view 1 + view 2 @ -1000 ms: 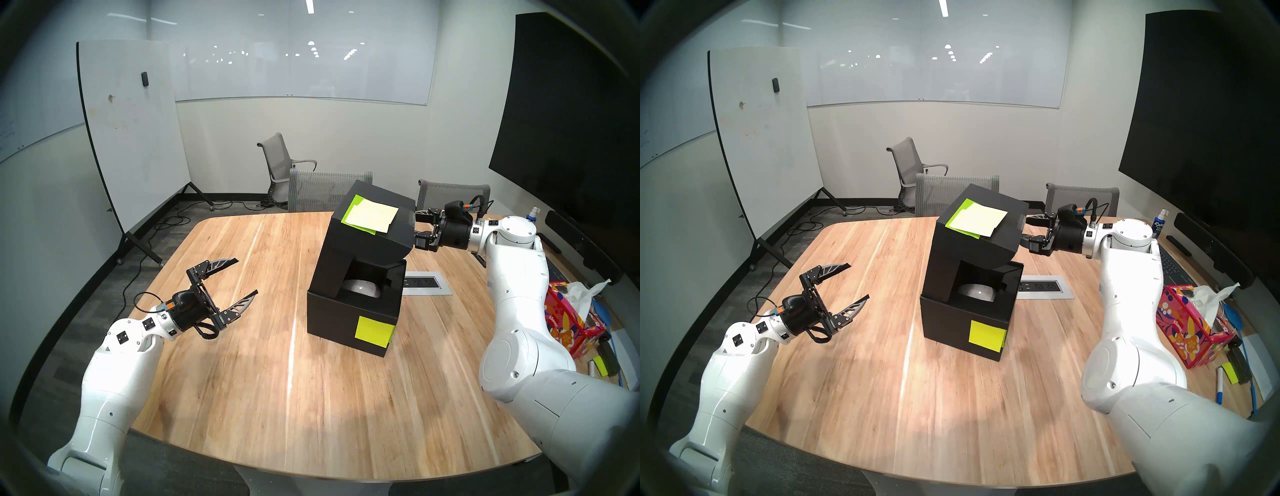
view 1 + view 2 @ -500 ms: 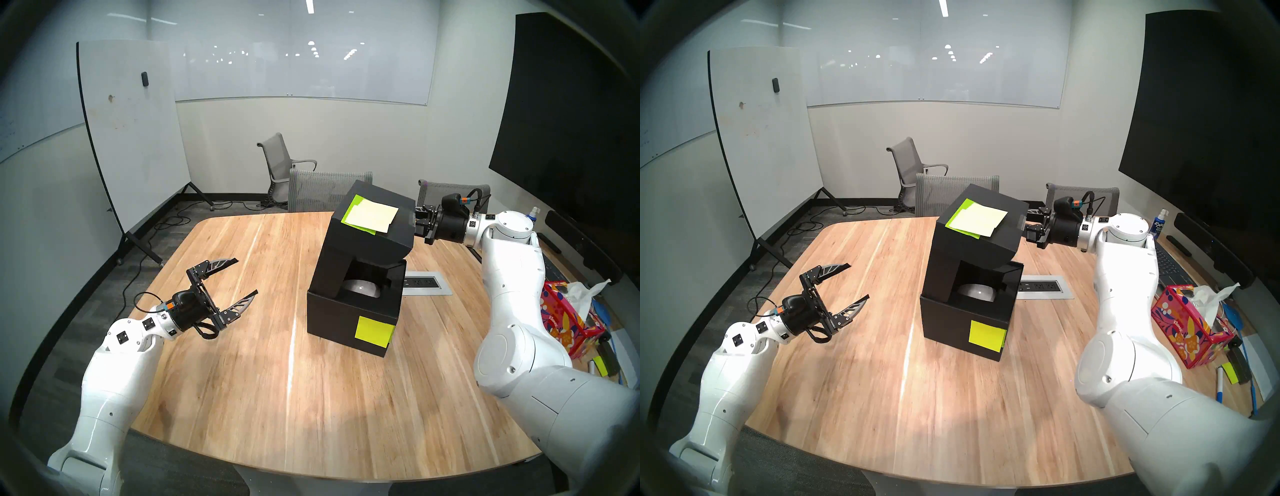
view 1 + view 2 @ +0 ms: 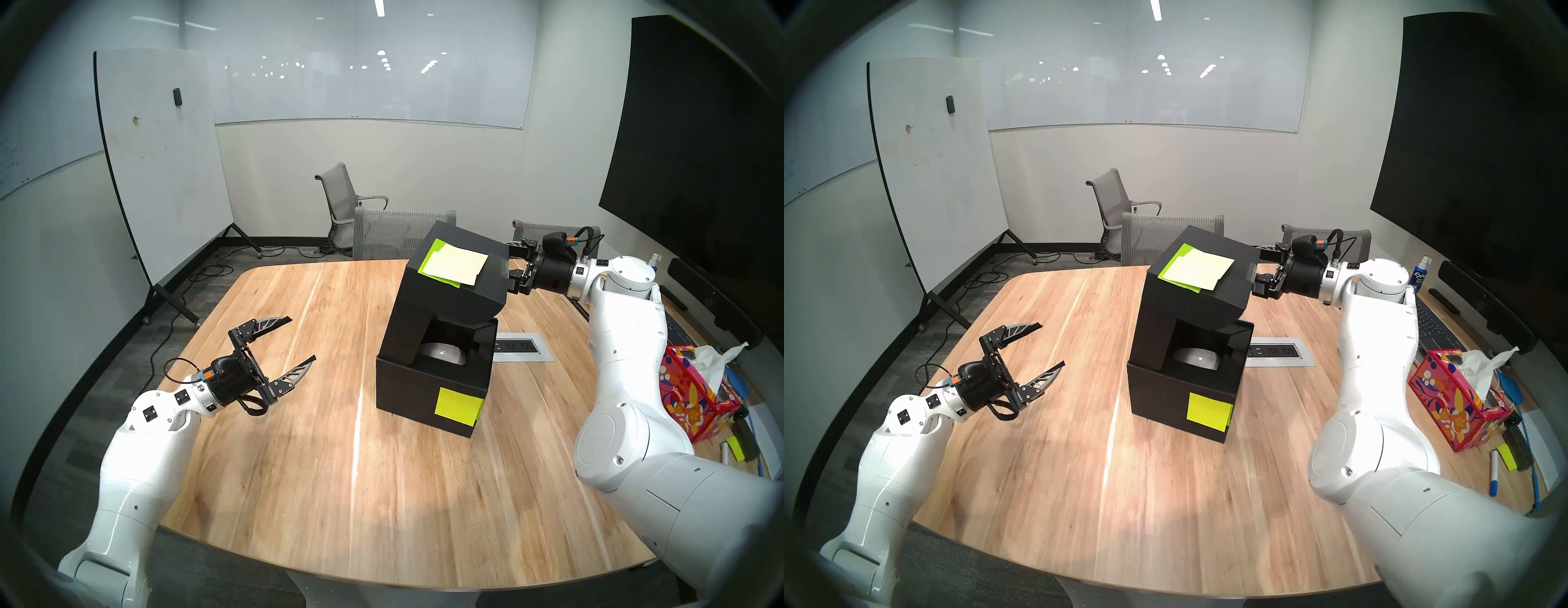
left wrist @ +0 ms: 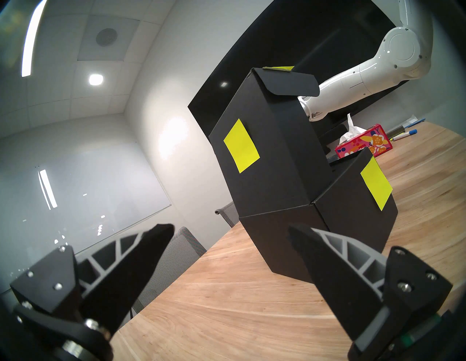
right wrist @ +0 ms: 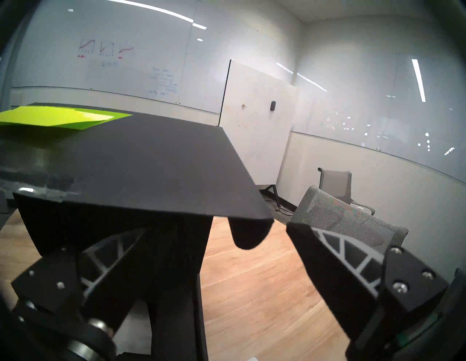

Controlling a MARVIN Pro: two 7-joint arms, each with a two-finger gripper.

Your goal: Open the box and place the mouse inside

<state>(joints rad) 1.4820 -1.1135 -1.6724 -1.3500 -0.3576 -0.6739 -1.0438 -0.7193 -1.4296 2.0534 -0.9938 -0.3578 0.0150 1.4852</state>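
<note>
Black cardboard box point(image 3: 428, 395) half open, white mouse point(image 3: 441, 353) inside, right gripper point(image 5: 274, 234) spread wide at lid edge (nothing pinched), left gripper point(image 3: 302, 339) wide, empty.

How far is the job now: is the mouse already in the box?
Done: the white mouse lies in the black box, lid tilted up. In hand: the right claw is open at the lid's edge. Left: perhaps closing; the left claw is open, empty.
</note>
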